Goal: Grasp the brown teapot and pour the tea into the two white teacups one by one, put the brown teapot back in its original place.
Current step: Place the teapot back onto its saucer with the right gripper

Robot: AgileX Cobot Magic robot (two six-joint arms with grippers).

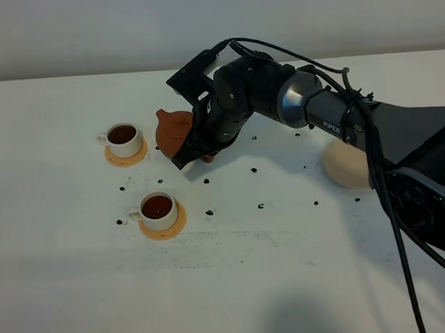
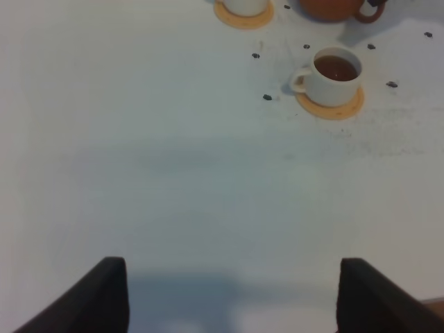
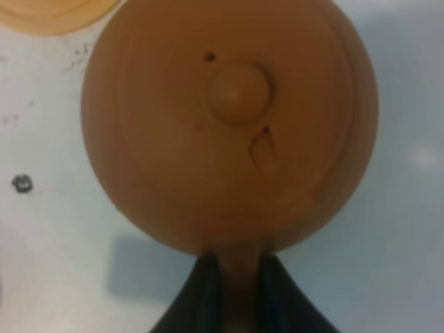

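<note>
My right gripper [image 1: 194, 150] reaches across to the left and is shut on the loop handle of the brown teapot [image 1: 172, 129]. The teapot is held about upright, just right of the far teacup. In the right wrist view the teapot [image 3: 229, 125] fills the picture, lid knob up, with my fingers [image 3: 201, 298] clamped on its handle. Two white teacups hold dark tea: the far one [image 1: 124, 139] and the near one [image 1: 158, 209]. The cream-beige saucer [image 1: 345, 164] lies bare at the right. My left gripper [image 2: 236, 298] is open and empty, far from the near cup [image 2: 335, 75].
Each cup stands on an orange-tan coaster [image 1: 163, 226]. Small dark specks [image 1: 260, 206] are scattered over the white table [image 1: 273, 268]. My right arm [image 1: 332, 116] spans the table above the saucer. A coaster edge [image 3: 48, 14] shows beside the teapot.
</note>
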